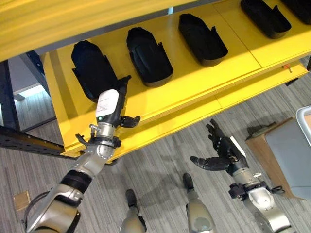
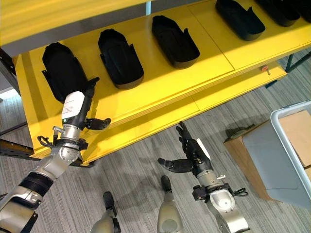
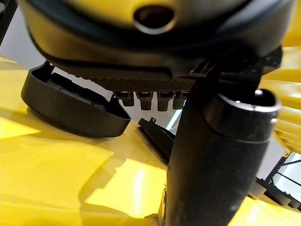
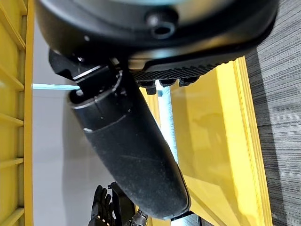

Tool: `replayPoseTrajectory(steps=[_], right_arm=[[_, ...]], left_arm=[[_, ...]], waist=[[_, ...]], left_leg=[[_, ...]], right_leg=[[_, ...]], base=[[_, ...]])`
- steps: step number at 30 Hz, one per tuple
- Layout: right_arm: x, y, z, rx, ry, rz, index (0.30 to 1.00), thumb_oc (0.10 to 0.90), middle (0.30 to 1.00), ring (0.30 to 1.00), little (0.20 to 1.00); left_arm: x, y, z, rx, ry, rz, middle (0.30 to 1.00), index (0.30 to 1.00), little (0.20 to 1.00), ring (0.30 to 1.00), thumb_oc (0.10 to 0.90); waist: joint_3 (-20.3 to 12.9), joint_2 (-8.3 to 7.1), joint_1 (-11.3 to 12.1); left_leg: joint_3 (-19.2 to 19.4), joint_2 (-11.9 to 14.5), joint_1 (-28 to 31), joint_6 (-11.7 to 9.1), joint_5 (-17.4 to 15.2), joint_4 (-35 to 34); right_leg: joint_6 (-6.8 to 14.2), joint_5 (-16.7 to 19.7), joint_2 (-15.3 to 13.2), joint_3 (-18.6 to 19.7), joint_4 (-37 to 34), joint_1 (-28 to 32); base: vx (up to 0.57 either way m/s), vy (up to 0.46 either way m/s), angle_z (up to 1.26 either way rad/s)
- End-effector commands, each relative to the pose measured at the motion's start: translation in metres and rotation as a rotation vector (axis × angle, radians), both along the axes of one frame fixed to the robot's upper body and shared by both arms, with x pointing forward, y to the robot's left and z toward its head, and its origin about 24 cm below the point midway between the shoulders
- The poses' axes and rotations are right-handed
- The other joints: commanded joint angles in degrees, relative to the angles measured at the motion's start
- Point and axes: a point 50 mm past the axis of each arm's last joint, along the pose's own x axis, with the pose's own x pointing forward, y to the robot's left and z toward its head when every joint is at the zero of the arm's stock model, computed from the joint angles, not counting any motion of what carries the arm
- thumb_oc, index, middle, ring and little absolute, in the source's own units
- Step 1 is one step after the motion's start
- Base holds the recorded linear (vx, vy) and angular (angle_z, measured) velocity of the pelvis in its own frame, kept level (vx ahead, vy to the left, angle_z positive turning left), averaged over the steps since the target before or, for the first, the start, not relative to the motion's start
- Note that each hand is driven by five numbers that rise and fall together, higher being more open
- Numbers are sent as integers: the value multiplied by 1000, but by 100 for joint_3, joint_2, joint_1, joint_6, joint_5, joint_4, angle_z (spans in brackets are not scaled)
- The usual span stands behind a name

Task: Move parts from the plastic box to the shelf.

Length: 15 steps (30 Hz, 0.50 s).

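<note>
On the yellow shelf [image 1: 146, 104] we see at least 5 black parts [image 1: 148, 56] in a row, long axes running front to back. Our left hand [image 1: 112, 104] rests at the leftmost part [image 1: 92, 68], fingers straight against its near end, holding nothing. Our right hand [image 1: 221, 153] hangs over the floor, fingers relaxed and empty. Furthest right, the plastic box [image 2: 286, 150] lies nearest that right hand, but we judge the left hand moves next.

head eyes look down, sharing the yellow shelf [image 1: 194, 92]; wrist cameras sit close.
</note>
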Motion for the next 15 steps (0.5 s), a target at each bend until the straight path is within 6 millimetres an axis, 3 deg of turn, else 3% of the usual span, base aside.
replayPoseTrajectory(steps=[1,15], right_arm=[[1,7,47,52,-249,61,1000,900,1000,1000,1000],[0,2,47,44,-243,53,1000,900,1000,1000,1000]], left_arm=[[3,59,122,-20,-495,270,1000,1000,1000,1000,900],[-21,52,136,-22,-627,209,1000,1000,1000,1000,900]], waist=[[-390,-133,0],[-361,-142,92]], left_leg=[[-50,127,264,2,-328,333],[-100,124,229,9,-355,360]], right_leg=[[-112,-374,-16,-157,386,137],[-140,-386,-20,-214,373,156]], base=[[0,0,0],[2,-1,3]])
